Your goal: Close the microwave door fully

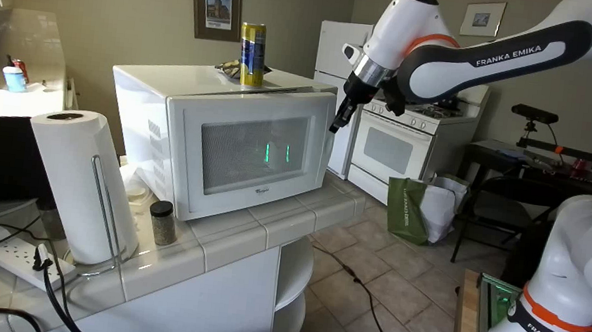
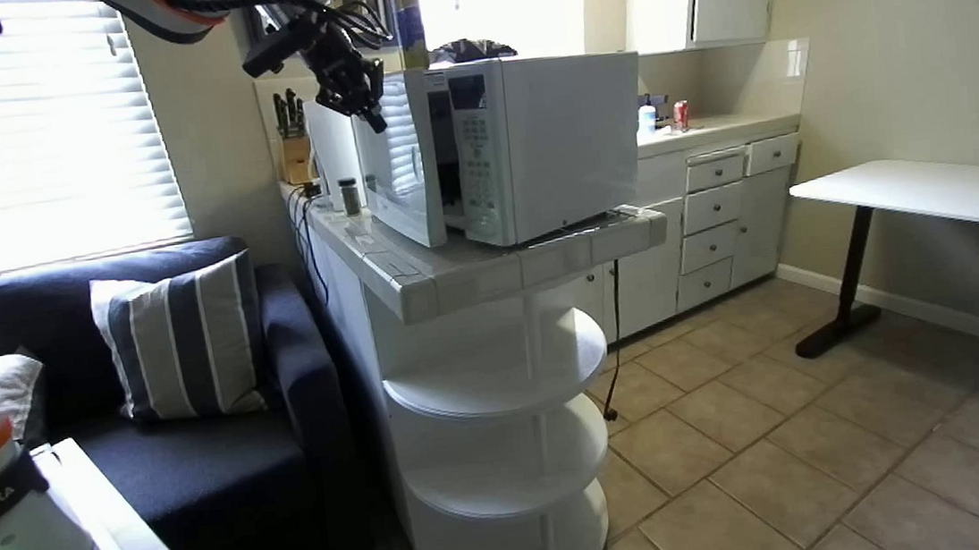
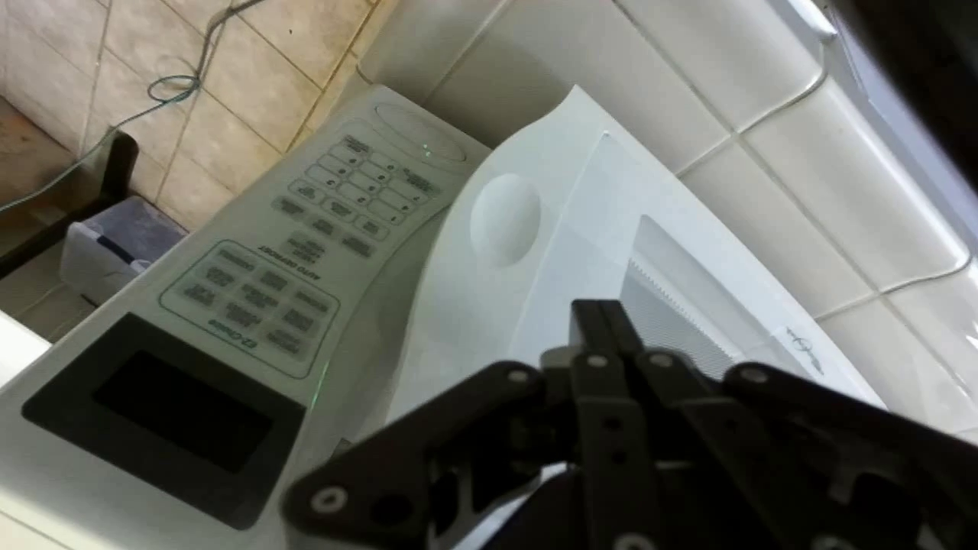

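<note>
A white-tiled worktop (image 1: 284,225) lay beneath the action as a Franka arm (image 1: 499,63) stretched across the two o'clock side of an exterior view, opposite a boxy white microwave (image 2: 553,143) standing on the worktop. The microwave door (image 1: 250,156), a wide white panel at the front, hung ajar: a dark gap showed at the door's three o'clock in an exterior view, between its free edge and the control panel (image 3: 294,248). The push to shut it appeared to be the step in hand, with the last of the swing not yet done. The next move seemed to call for steady pressure on the outer face near the free edge, carried through until the door sat flush and no gap was left. The pincer (image 3: 601,312) hung at the door's two o'clock in an exterior view, close by that free edge, and jutted from five o'clock in the wrist view. Its black fingertips (image 3: 587,327) were pressed together with nothing between them, in front of the door's outer face; whether they touched it, the views did not settle. A yellow and blue can (image 1: 252,54) stood upright on top of the microwave toward twelve o'clock, and a dark-capped jar (image 1: 163,223) sat on the worktop at seven o'clock, just beside the door's lower corner
</note>
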You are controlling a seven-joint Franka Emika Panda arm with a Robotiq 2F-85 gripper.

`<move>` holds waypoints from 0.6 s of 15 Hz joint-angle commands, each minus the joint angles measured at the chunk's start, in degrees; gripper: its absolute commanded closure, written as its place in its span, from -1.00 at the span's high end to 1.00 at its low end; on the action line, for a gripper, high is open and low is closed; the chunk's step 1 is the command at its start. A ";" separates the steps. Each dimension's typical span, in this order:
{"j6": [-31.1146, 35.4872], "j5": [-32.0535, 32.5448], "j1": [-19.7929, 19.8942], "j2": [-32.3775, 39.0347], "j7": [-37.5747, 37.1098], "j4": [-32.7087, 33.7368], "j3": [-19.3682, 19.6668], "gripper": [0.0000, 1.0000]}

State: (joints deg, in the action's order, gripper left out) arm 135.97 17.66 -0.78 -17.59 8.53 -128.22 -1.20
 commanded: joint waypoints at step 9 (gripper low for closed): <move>17.19 20.86 8.96 7.76 -23.65 1.27 -2.59 -1.00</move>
State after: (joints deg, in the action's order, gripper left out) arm 148.84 32.38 5.72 -12.78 -7.96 -127.90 -2.65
